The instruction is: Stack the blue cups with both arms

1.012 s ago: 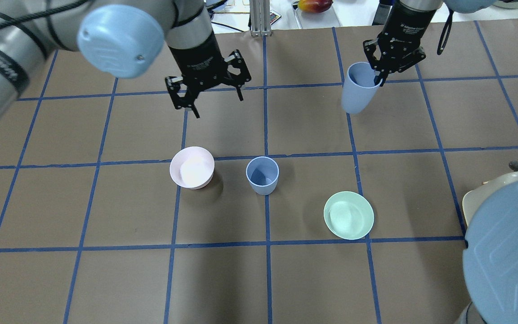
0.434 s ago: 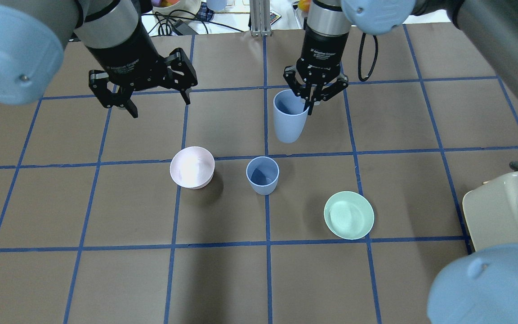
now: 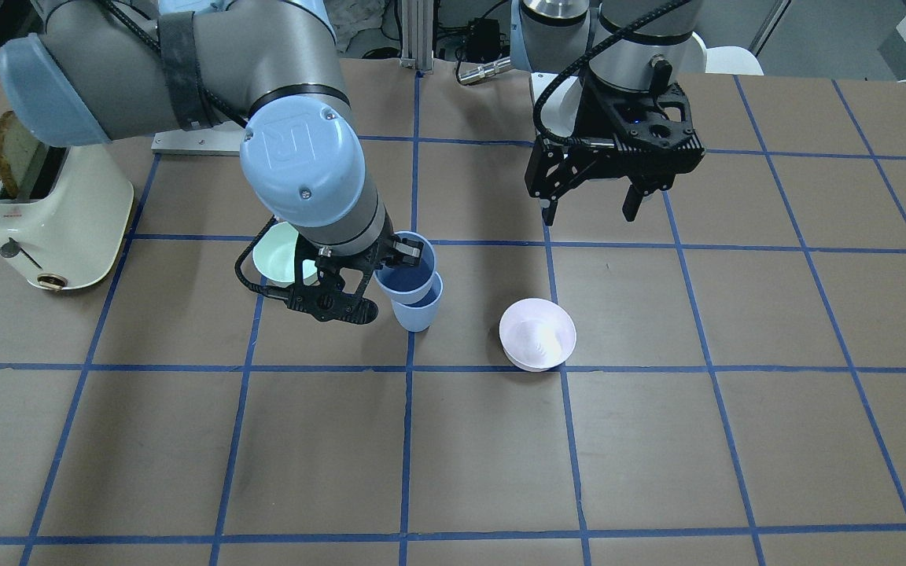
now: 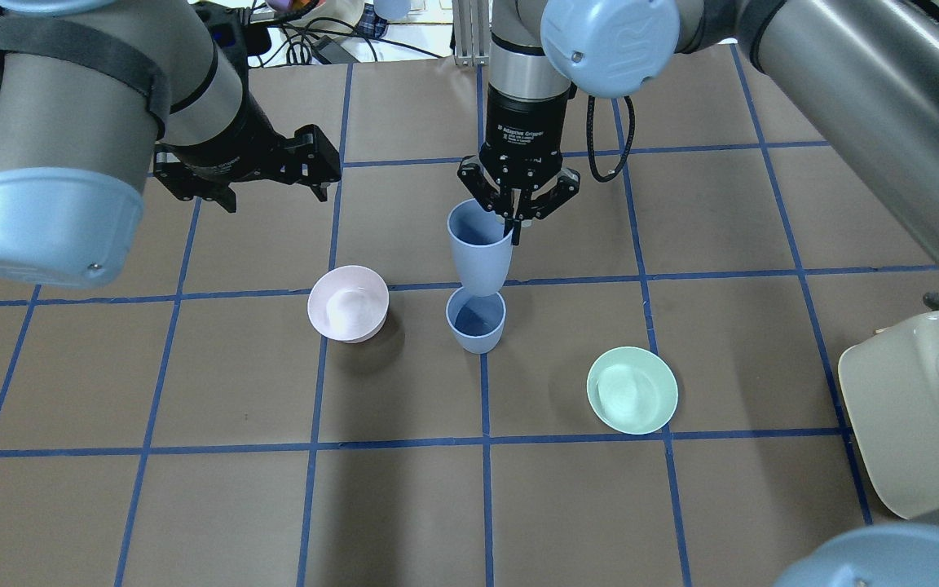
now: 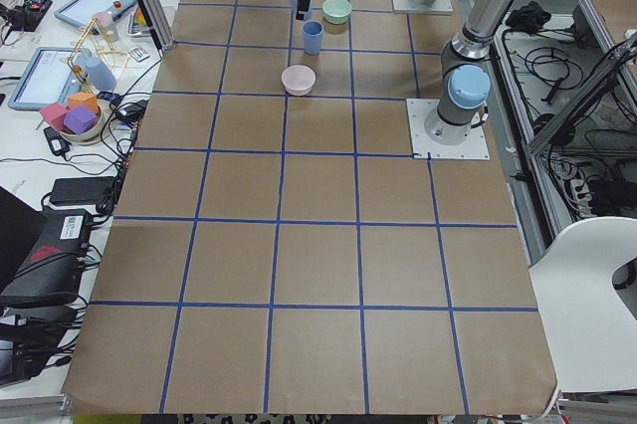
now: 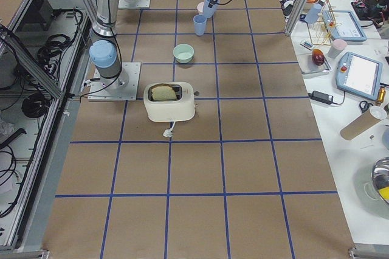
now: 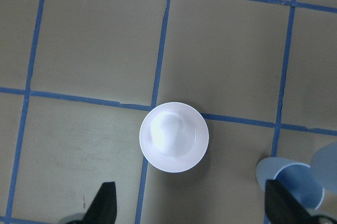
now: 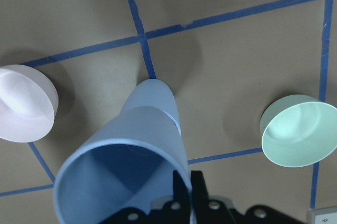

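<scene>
While right hand (image 4: 513,231) clamps raised cup (image 4: 478,254) over standing cup (image 4: 476,324), left hand (image 4: 275,196) gapes; wrist label (image 4: 528,134) unreadable.

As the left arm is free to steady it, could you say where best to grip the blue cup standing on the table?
Probably its outer wall, level from the side of the left gripper: the standing cup is upright and tapered, and the held cup in the right gripper hangs over its mouth, blocking a rim pinch from above.

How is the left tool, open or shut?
Open. The left tool has its two fingers spread wide with nothing between them; in its wrist view the pink bowl sits below, untouched.
</scene>
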Available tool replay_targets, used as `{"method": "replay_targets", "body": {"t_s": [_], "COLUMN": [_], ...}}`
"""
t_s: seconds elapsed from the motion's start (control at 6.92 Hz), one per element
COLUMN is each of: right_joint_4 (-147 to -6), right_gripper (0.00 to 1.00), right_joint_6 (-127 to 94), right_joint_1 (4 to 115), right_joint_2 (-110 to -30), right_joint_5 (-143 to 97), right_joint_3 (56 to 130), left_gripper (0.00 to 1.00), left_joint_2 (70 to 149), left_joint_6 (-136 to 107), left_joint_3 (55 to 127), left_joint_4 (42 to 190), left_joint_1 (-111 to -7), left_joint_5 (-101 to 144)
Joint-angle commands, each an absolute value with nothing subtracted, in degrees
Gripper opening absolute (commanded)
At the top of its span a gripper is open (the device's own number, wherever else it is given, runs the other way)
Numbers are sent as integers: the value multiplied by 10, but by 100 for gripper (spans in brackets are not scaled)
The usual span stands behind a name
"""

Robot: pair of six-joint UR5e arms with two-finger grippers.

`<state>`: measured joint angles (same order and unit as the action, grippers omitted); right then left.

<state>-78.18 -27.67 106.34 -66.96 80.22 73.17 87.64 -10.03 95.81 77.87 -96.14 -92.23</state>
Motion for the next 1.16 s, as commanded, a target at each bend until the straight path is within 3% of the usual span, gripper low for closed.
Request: {"method": "replay_targets", "body": {"t_s": [0.0,1.01], "right_joint_4": [-781,-802], "right_gripper": [0,0], "right_joint_6": [-282,-280], "right_joint_1": [1070,1072], "right_joint_2": [-671,-663], "right_joint_5": [800,799], "right_joint_3": [758,763], "left_gripper": [100,100], "left_joint_2": [886,886], "left_joint_6": [-74,-75], "left_joint_3": [899,902], "left_joint_4": [903,901], "left_joint_1": [-954,-954], "left_joint_5": [-911,-911]}}
